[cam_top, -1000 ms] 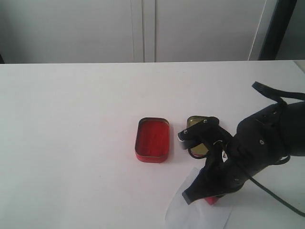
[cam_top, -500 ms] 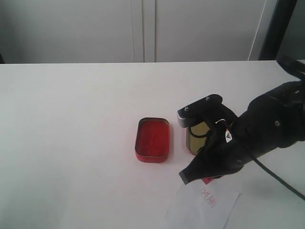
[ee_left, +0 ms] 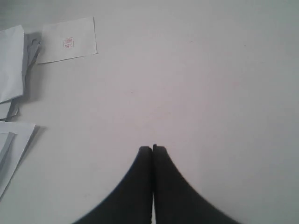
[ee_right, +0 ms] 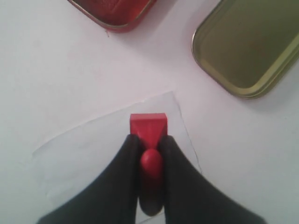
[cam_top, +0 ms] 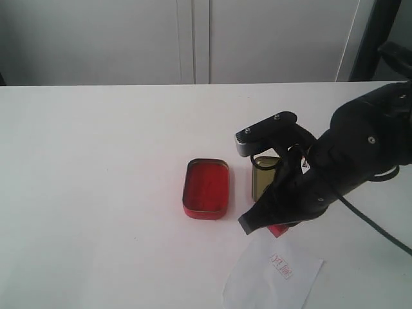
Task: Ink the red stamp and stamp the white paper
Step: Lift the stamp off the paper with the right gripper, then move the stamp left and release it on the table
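My right gripper (cam_top: 267, 225) (ee_right: 149, 140) is shut on the red stamp (cam_top: 278, 230) (ee_right: 148, 127), its fingers pinching the knobbed handle. The stamp hangs just above the far edge of the white paper (cam_top: 273, 282) (ee_right: 93, 154). The paper lies at the table's front edge and bears a small red imprint (cam_top: 281, 267). Just beyond the stamp are the red tin (cam_top: 206, 188) (ee_right: 112, 9) and the gold tin (cam_top: 262, 179) (ee_right: 247, 46), which the arm partly hides. My left gripper (ee_left: 153, 148) is shut and empty over bare table, outside the exterior view.
The left wrist view shows a separate stamped slip (ee_left: 67, 39) and a stack of white sheets (ee_left: 9, 65) lying on the table (cam_top: 96, 161). A white cabinet wall (cam_top: 193, 38) stands behind the table.
My right gripper has lifted the red stamp off the paper and carried it back toward the tins, uncovering a fresh red imprint. The tins have not moved.
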